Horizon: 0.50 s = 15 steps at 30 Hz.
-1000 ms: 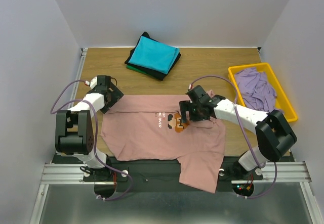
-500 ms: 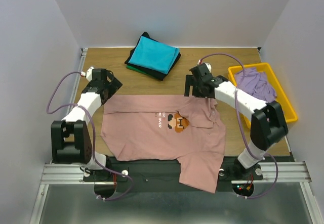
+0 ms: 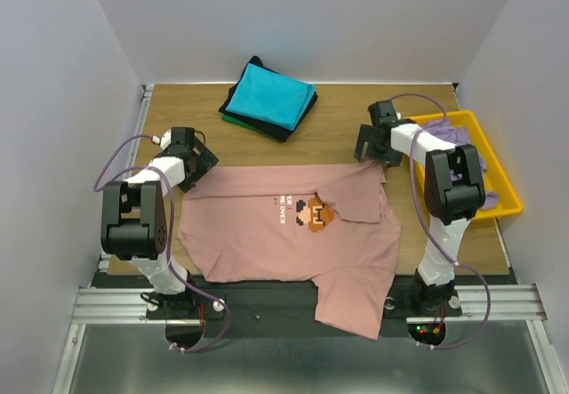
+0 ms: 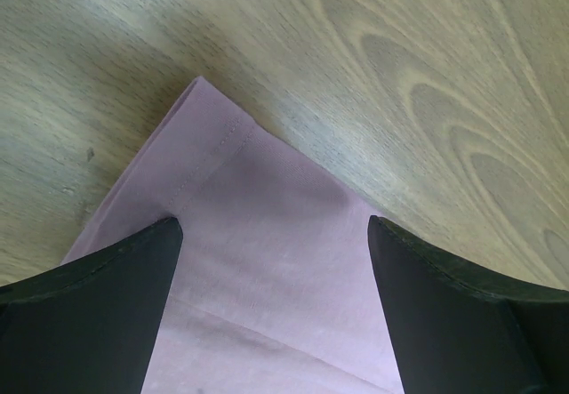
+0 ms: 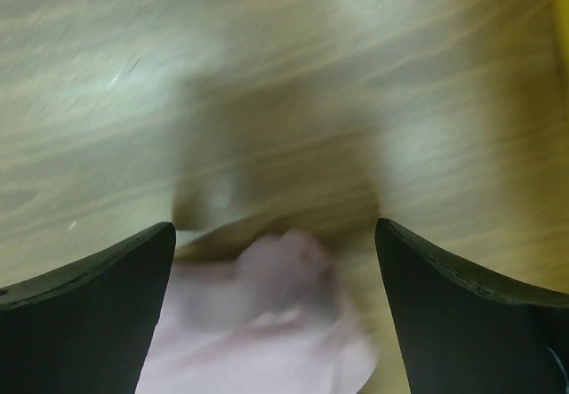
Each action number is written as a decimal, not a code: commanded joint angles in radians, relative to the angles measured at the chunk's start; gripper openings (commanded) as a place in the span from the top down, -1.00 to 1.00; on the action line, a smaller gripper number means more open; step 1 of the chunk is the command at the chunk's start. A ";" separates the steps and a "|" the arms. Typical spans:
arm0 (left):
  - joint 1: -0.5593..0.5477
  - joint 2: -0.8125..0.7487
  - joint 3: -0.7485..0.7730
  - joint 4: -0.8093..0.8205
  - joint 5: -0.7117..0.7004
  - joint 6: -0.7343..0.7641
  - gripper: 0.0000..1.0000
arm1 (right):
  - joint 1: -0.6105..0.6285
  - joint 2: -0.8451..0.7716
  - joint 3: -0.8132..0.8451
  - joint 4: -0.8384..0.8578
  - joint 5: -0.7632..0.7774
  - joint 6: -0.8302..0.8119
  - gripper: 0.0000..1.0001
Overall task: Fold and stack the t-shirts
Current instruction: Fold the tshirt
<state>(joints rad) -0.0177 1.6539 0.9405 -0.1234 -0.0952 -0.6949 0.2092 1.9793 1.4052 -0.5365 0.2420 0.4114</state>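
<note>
The dusty-pink t-shirt [image 3: 284, 234] with a brown pixel-art print lies spread on the wooden table, one part hanging over the near edge. My left gripper [image 3: 188, 164] is open over the shirt's far-left corner; the left wrist view shows the hemmed corner [image 4: 222, 145] between the two fingers. My right gripper [image 3: 373, 151] is open above the shirt's far-right corner, which shows blurred in the right wrist view [image 5: 276, 314]. A folded stack with a turquoise shirt [image 3: 268, 94] on top of black and green ones lies at the back. A lavender shirt [image 3: 449, 154] lies in the tray.
The yellow plastic tray [image 3: 507, 180] stands at the right edge of the table, just right of my right gripper. Bare wood [image 3: 338, 118] lies between the folded stack and the tray.
My right gripper has swung from over the print, up and right to the shirt's far-right corner. My left gripper moved a little and sits at the far-left corner. The shirt has hardly moved.
</note>
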 commanded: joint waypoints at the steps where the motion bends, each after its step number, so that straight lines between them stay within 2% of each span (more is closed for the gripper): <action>1: 0.036 0.024 0.003 -0.001 -0.031 0.018 -0.97 | -0.044 0.018 0.057 0.058 -0.044 -0.112 -1.00; 5: 0.039 0.032 0.027 -0.010 -0.023 0.029 -0.97 | -0.045 -0.013 0.103 0.067 -0.086 -0.204 -1.00; 7: 0.039 0.026 0.049 -0.022 -0.012 0.037 -0.97 | -0.045 -0.093 0.083 0.070 -0.159 -0.215 -1.00; 10: 0.039 -0.023 0.060 -0.028 -0.021 0.035 -0.97 | -0.041 -0.228 0.006 0.073 -0.237 -0.188 -1.00; 11: 0.039 -0.038 0.063 -0.038 -0.037 0.035 -0.97 | -0.033 -0.229 -0.023 0.073 -0.263 -0.177 -1.00; 15: 0.038 -0.132 0.104 -0.148 -0.162 0.005 -0.97 | 0.057 -0.434 -0.184 0.078 -0.248 -0.114 -1.00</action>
<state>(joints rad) 0.0151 1.6451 0.9794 -0.1818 -0.1402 -0.6815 0.1852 1.7267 1.3212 -0.4885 0.0444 0.2554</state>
